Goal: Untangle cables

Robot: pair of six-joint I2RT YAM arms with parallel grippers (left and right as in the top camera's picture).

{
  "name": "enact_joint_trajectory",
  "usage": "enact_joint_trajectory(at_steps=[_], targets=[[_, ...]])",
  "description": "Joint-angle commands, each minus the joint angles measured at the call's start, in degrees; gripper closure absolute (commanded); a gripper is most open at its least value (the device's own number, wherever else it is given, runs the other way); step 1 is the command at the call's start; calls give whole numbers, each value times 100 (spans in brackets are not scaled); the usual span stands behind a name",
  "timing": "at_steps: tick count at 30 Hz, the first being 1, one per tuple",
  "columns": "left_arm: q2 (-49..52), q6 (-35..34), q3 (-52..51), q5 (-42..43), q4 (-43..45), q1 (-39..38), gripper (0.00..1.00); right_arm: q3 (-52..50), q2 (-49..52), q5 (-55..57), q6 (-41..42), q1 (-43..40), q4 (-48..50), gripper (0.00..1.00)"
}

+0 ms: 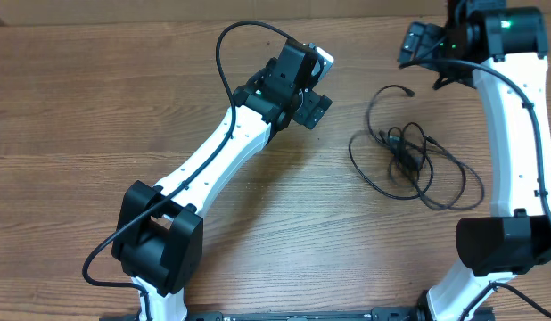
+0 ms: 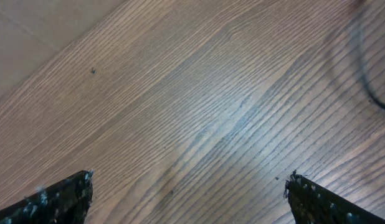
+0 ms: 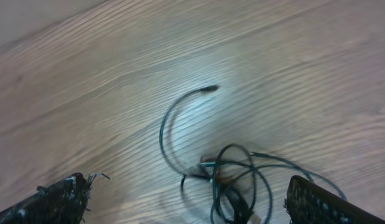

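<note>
The cables (image 1: 407, 153) lie as a loose tangle of thin black cords on the wooden table, right of centre, with one plug end (image 1: 407, 89) curling up and away. In the right wrist view the tangle (image 3: 236, 180) lies below and between my fingers, its plug end (image 3: 209, 89) further out. My right gripper (image 3: 187, 196) is open and empty, high at the table's far right (image 1: 423, 45). My left gripper (image 2: 189, 193) is open and empty over bare wood, left of the tangle (image 1: 313, 89). A blurred cord loop (image 2: 367, 81) shows at the left wrist view's right edge.
The wooden table (image 1: 97, 107) carries only the tangle and both arms. The left arm (image 1: 222, 152) stretches diagonally from its base at the front left. The right arm (image 1: 516, 125) runs along the right edge. A thick black arm wire (image 1: 224, 53) loops above the left arm.
</note>
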Motion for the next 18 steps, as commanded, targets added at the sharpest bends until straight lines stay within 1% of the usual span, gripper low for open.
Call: enact_joint_trajectory(at_steps=[1, 4, 7, 8, 9, 14, 18], targets=[[-4, -118, 111, 11, -17, -24, 1, 531, -140, 227, 389, -339, -236, 0], [-4, -120, 111, 17, -20, -20, 1, 1049, -179, 227, 649, -612, -964, 0], [-4, -122, 111, 42, -17, 0, 1, 1220, -240, 229, 769, -734, -1628, 0], [-4, -125, 111, 59, -20, 4, 0, 1200, -245, 210, 741, -737, -1705, 0], [-4, -125, 111, 79, -22, 9, 0, 1102, -289, 63, 643, -737, -1703, 0], [-4, -140, 111, 96, -55, 11, 0, 564, -341, -424, 651, -697, -1703, 0], [-2, -140, 111, 116, -105, 11, 1, -208, -341, -435, 651, -686, -1694, 0]])
